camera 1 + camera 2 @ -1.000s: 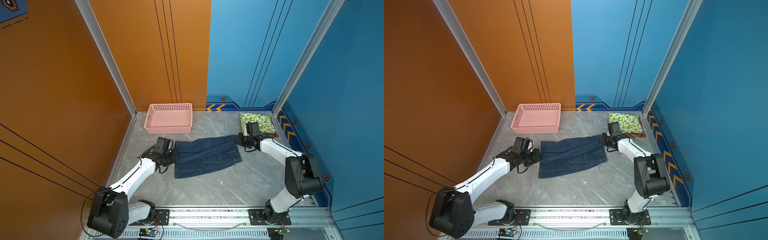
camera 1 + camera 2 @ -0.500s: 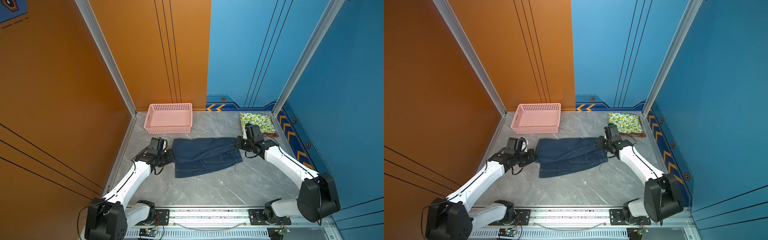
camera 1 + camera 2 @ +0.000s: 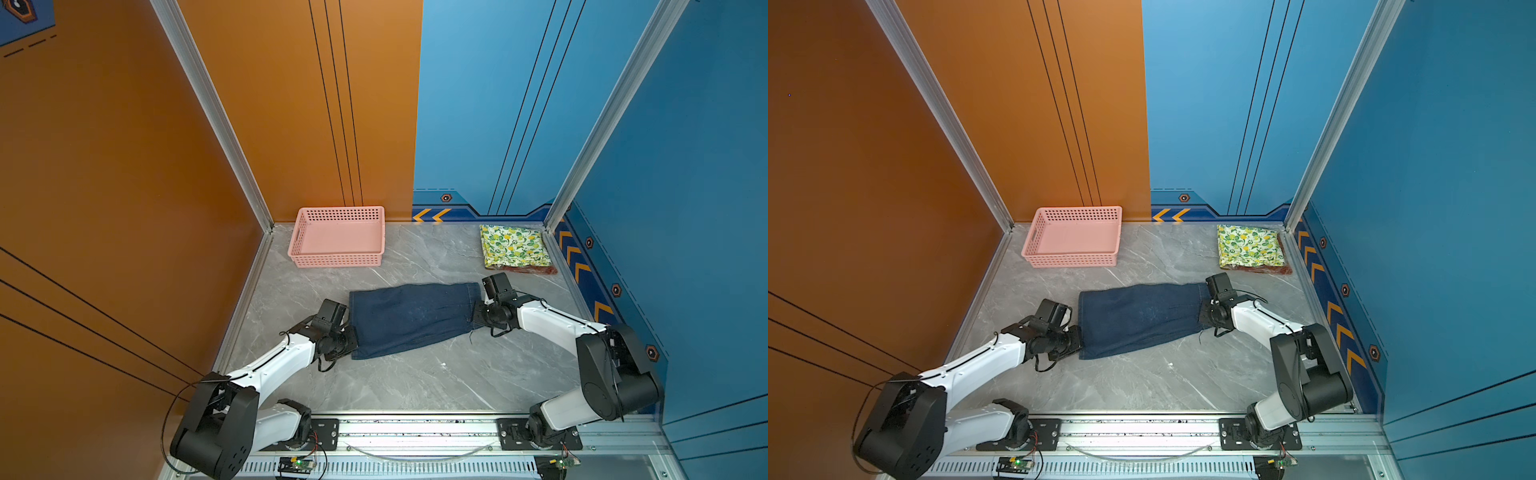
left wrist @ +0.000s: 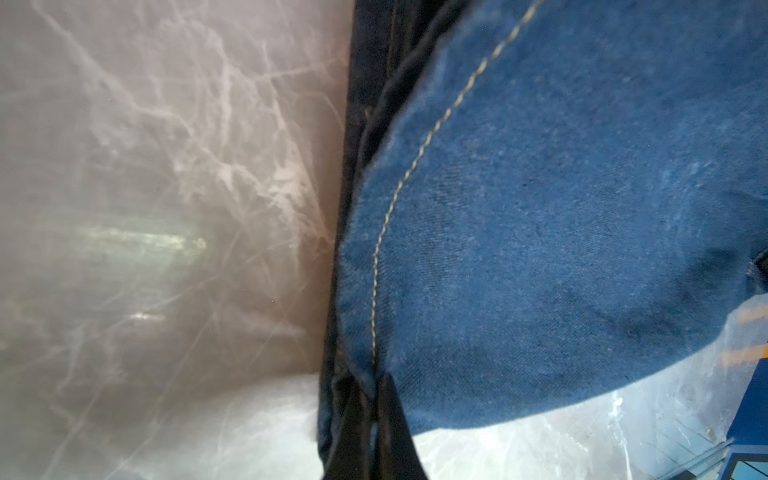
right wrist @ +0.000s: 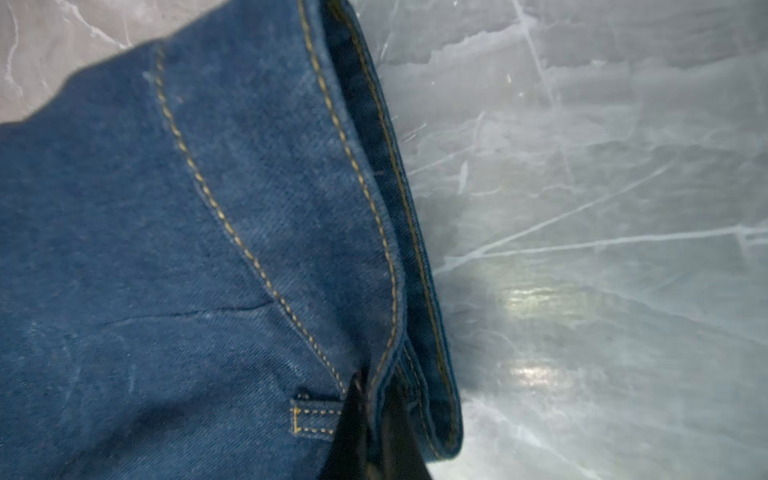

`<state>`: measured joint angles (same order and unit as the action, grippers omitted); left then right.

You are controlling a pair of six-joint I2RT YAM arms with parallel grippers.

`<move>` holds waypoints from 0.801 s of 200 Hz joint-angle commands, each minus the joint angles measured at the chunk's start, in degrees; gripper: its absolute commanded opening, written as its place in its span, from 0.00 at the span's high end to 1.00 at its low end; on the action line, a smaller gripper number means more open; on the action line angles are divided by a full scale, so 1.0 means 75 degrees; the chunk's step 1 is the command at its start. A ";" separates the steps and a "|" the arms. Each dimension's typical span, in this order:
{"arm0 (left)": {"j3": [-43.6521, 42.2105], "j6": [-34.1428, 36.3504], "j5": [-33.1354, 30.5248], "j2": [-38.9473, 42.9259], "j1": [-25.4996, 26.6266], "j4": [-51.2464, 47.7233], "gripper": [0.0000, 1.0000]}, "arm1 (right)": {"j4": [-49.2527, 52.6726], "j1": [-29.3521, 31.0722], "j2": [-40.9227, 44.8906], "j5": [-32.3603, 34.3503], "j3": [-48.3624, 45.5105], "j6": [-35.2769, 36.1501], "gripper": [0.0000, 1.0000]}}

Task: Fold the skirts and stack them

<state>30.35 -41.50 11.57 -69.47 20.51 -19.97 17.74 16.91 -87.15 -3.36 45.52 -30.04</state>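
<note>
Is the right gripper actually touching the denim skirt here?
Touching. The right wrist view shows the right gripper shut on the denim skirt, with the skirt's stitched edge pinched between the black jaws.

I see my grey marbled counter [image 3: 415, 382] carrying a pink basket [image 3: 336, 259] at back left, the denim skirt [image 3: 411, 318] across the middle, and at back right the red skirt [image 3: 536, 270] beneath the lemon-print skirt [image 3: 513, 245].

arms [image 3: 274, 365]: white links | joints [image 3: 216, 424]: black housings | cables [image 3: 165, 419]: thin black loops | rail [image 3: 415, 424]: silver
</note>
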 commanded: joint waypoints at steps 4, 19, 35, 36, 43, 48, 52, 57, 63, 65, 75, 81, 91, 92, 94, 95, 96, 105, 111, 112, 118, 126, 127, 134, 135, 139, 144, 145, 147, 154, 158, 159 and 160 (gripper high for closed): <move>0.0273 0.0053 -0.0291 0.0236 0.0027 -0.0226 1.00 | 0.0057 -0.0049 -0.0008 0.0209 0.0337 0.0225 0.92; 0.0387 0.0104 -0.0320 0.0398 0.0023 -0.0420 1.00 | 0.0286 -0.0083 0.0084 0.0278 0.0454 0.0318 0.80; 0.0496 0.0150 -0.0374 0.0614 0.0010 -0.0658 0.77 | 0.0662 -0.0109 0.0263 0.0397 0.0583 0.0456 0.59; 0.0504 0.0152 -0.0384 0.0626 0.0008 -0.0686 0.75 | 0.0683 -0.0109 0.0287 0.0399 0.0591 0.0467 0.58; 0.0587 0.0213 -0.0422 0.0768 0.0006 -0.0831 0.62 | 0.0752 -0.0121 0.0443 0.0429 0.0609 0.0517 0.50; 0.0682 0.0260 -0.0502 0.0875 0.0001 -0.0974 0.54 | 0.0773 -0.0127 0.0587 0.0430 0.0617 0.0552 0.44; 0.0756 0.0311 -0.0586 0.0967 -0.0011 -0.1106 0.48 | 0.0806 -0.0133 0.0703 0.0443 0.0638 0.0570 0.40; 0.0875 0.0376 -0.0680 0.1075 -0.0025 -0.1274 0.43 | 0.0869 -0.0143 0.0855 0.0447 0.0705 0.0601 0.36; 0.1027 0.0438 -0.0781 0.1191 -0.0046 -0.1459 0.39 | 0.0951 -0.0145 0.1008 0.0447 0.0818 0.0645 0.33; 0.1080 0.0468 -0.0802 0.1221 -0.0056 -0.1526 0.38 | 0.0986 -0.0142 0.1054 0.0447 0.0868 0.0658 0.32; 0.1332 0.0545 -0.0952 0.1371 -0.0090 -0.1778 0.32 | 0.1171 -0.0135 0.1218 0.0458 0.1172 0.0709 0.29; 0.1456 0.0579 -0.1038 0.1442 -0.0107 -0.1872 0.30 | 0.1247 -0.0113 0.1294 0.0448 0.1356 0.0718 0.28; 0.1625 0.0577 -0.1075 0.1505 -0.0081 -0.1885 0.28 | 0.1258 -0.0055 0.1367 0.0401 0.1608 0.0714 0.26; 0.1637 0.0576 -0.1075 0.1505 -0.0078 -0.1867 0.28 | 0.1251 -0.0047 0.1367 0.0395 0.1637 0.0707 0.26; 0.1669 0.0576 -0.1060 0.1505 -0.0070 -0.1828 0.28 | 0.1231 -0.0018 0.1376 0.0390 0.1688 0.0688 0.26; 0.1683 0.0576 -0.1061 0.1505 -0.0055 -0.1809 0.28 | 0.1220 -0.0011 0.1377 0.0390 0.1706 0.0683 0.26; 0.1689 0.0576 -0.1056 0.1499 -0.0047 -0.1788 0.28 | 0.1209 -0.0002 0.1372 0.0383 0.1727 0.0668 0.26; 0.1809 0.0544 -0.1074 0.1354 0.0059 -0.1590 0.28 | 0.1022 0.0110 0.1313 0.0238 0.1877 0.0546 0.25; 0.1927 0.0512 -0.1053 0.1170 0.0159 -0.1429 0.28 | 0.0779 0.0203 0.1243 0.0115 0.1936 0.0429 0.24; 0.1940 0.0509 -0.1046 0.1132 0.0171 -0.1399 0.28 | 0.0742 0.0217 0.1217 0.0088 0.1947 0.0401 0.24; 0.2061 0.0495 -0.1004 0.0915 0.0312 -0.1196 0.28 | 0.0450 0.0304 0.1121 -0.0057 0.1977 0.0257 0.22; 0.2245 0.0472 -0.1069 0.0570 0.0549 -0.0905 0.28 | 0.0058 0.0458 0.0933 -0.0232 0.2012 0.0056 0.21; 0.2269 0.0471 -0.1077 0.0516 0.0583 -0.0868 0.28 | 0.0013 0.0473 0.0909 -0.0244 0.2015 0.0039 0.20; 0.2403 0.0460 -0.1179 0.0207 0.0819 -0.0548 0.28 | -0.0299 0.0615 0.0712 -0.0350 0.2080 -0.0101 0.18; 0.2436 0.0459 -0.1191 0.0147 0.0841 -0.0513 0.28 | -0.0336 0.0639 0.0682 -0.0362 0.2084 -0.0116 0.18; 0.2499 0.0459 -0.1222 -0.0050 0.0950 -0.0319 0.28 | -0.0509 0.0713 0.0556 -0.0389 0.2113 -0.0182 0.17; 0.2580 0.0448 -0.1215 -0.0300 0.1046 -0.0073 0.28 | -0.0700 0.0808 0.0403 -0.0352 0.2141 -0.0263 0.15; 0.2601 0.0441 -0.1209 -0.0347 0.1066 -0.0024 0.28 | -0.0747 0.0824 0.0375 -0.0345 0.2149 -0.0285 0.15; 0.2634 0.0428 -0.1208 -0.0446 0.1095 0.0066 0.28 | -0.0803 0.0850 0.0316 -0.0331 0.2161 -0.0316 0.14; 0.2755 0.0384 -0.1191 -0.0784 0.1176 0.0389 0.28 | -0.1011 0.0945 0.0098 -0.0308 0.2212 -0.0421 0.13; 0.2808 0.0377 -0.1185 -0.0982 0.1227 0.0580 0.28 | -0.1149 0.0986 -0.0010 -0.0326 0.2234 -0.0477 0.11; 0.2826 0.0377 -0.1182 -0.1039 0.1232 0.0613 0.28 | -0.1183 0.0995 -0.0043 -0.0338 0.2237 -0.0491 0.11; 0.2835 0.0377 -0.1181 -0.1085 0.1241 0.0677 0.28 | -0.1217 0.0999 -0.0076 -0.0349 0.2238 -0.0505 0.11</move>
<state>48.71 -38.61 4.16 -70.98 27.70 -23.53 15.86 22.44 -82.54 -4.21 60.95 -29.65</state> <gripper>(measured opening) 0.721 0.865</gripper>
